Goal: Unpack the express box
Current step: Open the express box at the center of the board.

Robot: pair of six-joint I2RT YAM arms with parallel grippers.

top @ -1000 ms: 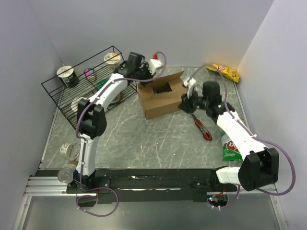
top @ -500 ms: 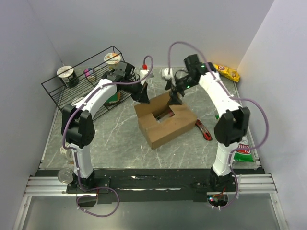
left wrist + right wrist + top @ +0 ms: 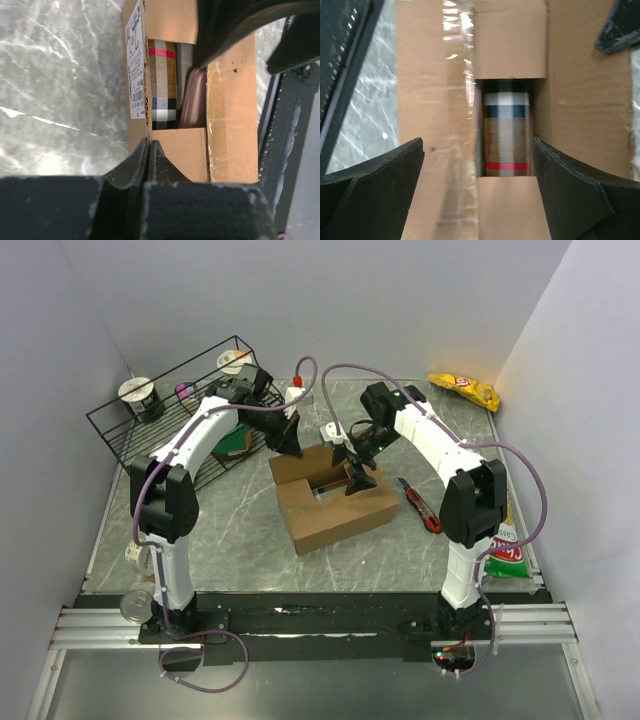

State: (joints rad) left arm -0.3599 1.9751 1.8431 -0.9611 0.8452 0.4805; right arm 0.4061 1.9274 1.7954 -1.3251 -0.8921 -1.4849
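Now my right gripper (image 3: 477, 146) has sprung open above the box (image 3: 335, 515) — left gripper (image 3: 149, 150) clenched, seemingly on its edge — so the checked cloth (image 3: 506, 135) is reachable.

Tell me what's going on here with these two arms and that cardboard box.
Two robot arms are unpacking a cardboard express box on the table. The left gripper has its jaws shut on the edge of a flap at the box's far left corner. The right gripper hangs over the opening with its jaws wide open, holding nothing. The top is open, and a plaid-patterned item lies inside, not yet taken out.
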